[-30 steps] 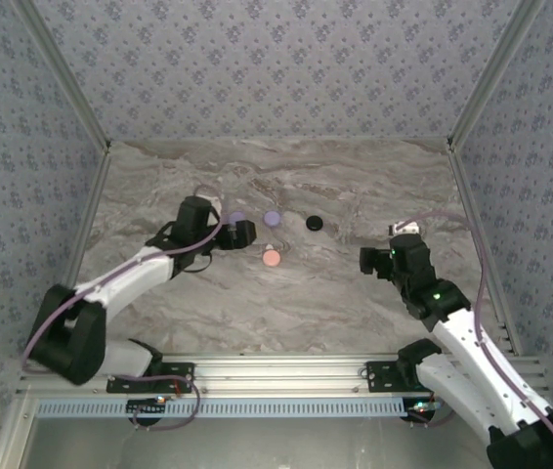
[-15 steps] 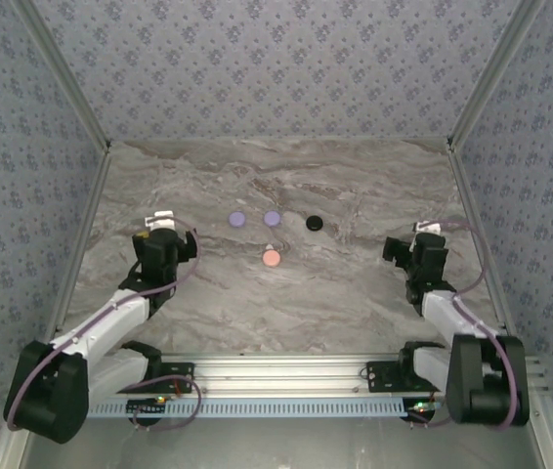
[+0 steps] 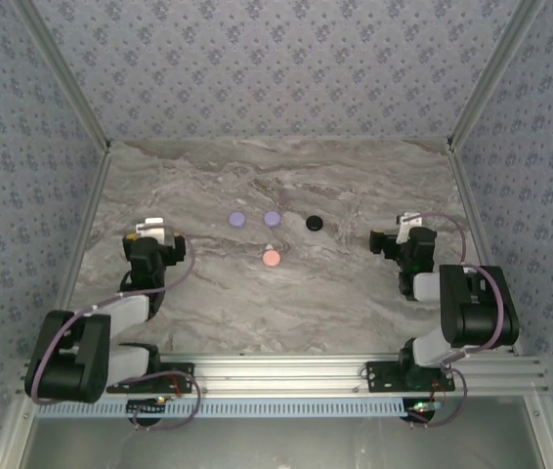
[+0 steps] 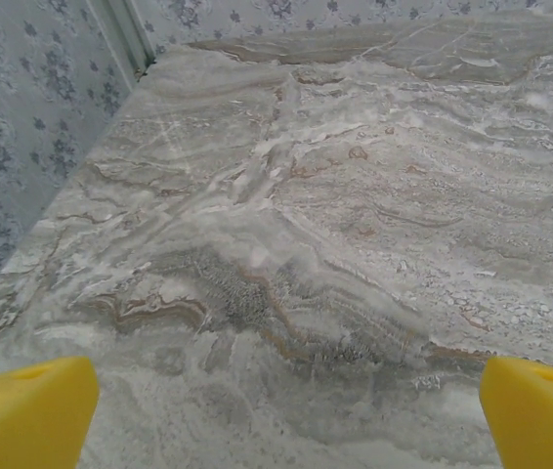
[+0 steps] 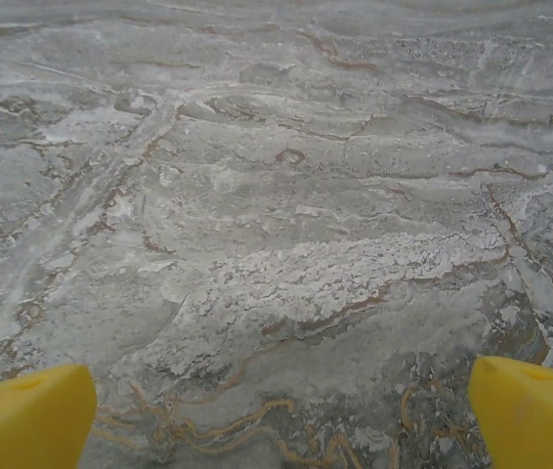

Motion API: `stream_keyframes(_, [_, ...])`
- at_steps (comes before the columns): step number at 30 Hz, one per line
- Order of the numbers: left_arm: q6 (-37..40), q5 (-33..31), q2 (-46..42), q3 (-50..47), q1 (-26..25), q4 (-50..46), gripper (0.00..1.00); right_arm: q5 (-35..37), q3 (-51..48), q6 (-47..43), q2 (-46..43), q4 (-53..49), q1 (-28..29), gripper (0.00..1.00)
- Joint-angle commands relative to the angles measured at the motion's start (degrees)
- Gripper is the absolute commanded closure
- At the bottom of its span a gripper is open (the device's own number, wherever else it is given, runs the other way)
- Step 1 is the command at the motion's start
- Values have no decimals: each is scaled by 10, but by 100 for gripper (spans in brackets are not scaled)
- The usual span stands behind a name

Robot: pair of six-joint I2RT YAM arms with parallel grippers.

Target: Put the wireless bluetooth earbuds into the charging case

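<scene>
Earbuds: too small to make out; a tiny pale speck (image 3: 269, 246) sits at the far edge of the round pink disc (image 3: 271, 259)
Row beyond it: first lilac disc (image 3: 236, 219), second lilac disc (image 3: 273, 218), round black disc (image 3: 314, 223), all between the two grippers
Left gripper (image 3: 148, 234): yellow fingertips (image 4: 27, 415) spread wide apart over bare grey marble table (image 4: 355, 244), discs well off to its right
Right gripper (image 3: 386, 241): yellow fingertips (image 5: 22, 415) likewise wide apart, black disc off to its left

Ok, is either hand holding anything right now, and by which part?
Nothing is held: the left hand and the right hand are both open, with bare table between their fingers.
</scene>
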Motion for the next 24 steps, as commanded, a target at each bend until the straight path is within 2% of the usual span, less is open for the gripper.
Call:
stream_keyframes(1, [12, 76, 41, 8, 23, 111, 1, 5, 27, -5, 3, 12, -3, 0])
stream_keyframes(7, [-2, 99, 165, 60, 44, 128, 1, 14, 29, -8, 3, 9, 1, 0])
stream_keyframes(9, [-19, 115, 160, 88, 61, 60, 1, 21, 29, -11, 3, 8, 5, 0])
stream_keyframes(11, [-33, 134, 163, 92, 77, 61, 1, 24, 29, -12, 3, 8, 7, 0])
stream_keyframes(24, [-31, 129, 165, 92, 76, 63, 1, 24, 29, -12, 2, 6, 7, 0])
